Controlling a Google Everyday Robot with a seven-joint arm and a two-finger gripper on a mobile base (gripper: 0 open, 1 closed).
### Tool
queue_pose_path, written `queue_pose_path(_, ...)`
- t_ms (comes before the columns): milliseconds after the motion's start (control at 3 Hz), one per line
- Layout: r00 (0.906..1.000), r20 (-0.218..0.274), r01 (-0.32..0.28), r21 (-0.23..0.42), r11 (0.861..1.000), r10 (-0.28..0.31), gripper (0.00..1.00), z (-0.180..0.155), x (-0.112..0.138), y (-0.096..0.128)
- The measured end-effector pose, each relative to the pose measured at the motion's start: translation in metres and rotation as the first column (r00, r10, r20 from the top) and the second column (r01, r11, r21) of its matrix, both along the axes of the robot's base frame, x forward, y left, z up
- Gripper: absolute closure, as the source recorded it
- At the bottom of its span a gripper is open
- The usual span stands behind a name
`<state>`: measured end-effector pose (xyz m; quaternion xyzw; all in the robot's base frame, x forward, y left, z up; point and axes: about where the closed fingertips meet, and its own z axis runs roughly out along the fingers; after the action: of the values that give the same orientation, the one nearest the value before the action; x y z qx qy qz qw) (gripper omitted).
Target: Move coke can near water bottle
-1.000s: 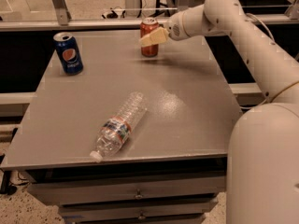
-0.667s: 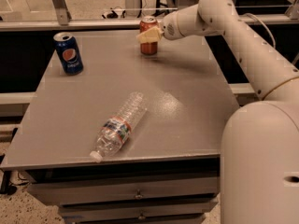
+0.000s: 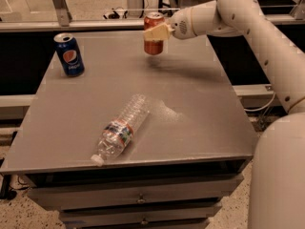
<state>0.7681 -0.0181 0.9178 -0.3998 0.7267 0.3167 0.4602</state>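
Note:
The red coke can [image 3: 153, 42] with a silver top hangs upright a little above the far middle of the grey table [image 3: 200, 104], with its shadow on the surface below. My gripper [image 3: 156, 33] comes in from the right and is shut on the can's upper half, one tan finger [image 3: 158, 32] across its front. The water bottle [image 3: 120, 129] lies on its side near the table's front, its white cap pointing to the front left, well in front of the can.
A blue Pepsi can [image 3: 69, 54] stands upright at the table's far left. My white arm [image 3: 248, 23] reaches over the far right corner. Drawers [image 3: 138, 199] sit under the table's front edge. A rail runs behind the table.
The gripper has lifted the coke can off the table and carried it a little toward the front, away from the back edge. The bottle and Pepsi can have not moved.

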Motion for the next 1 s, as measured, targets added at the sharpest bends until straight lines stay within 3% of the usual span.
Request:
queue_pose_path(333,0.9942,0.019,-0.107,0.035,0.994,0.106,1.0,0.019,-0.061,-0.008)
queue_pose_path(667,0.9709,0.042,-0.238,0.057,0.97,0.236,1.0,0.023,-0.135,-0.012)
queue_pose_path(1000,0.9425,0.073,-0.33,0.045,0.943,0.326,1.0,0.02,-0.189,-0.016)
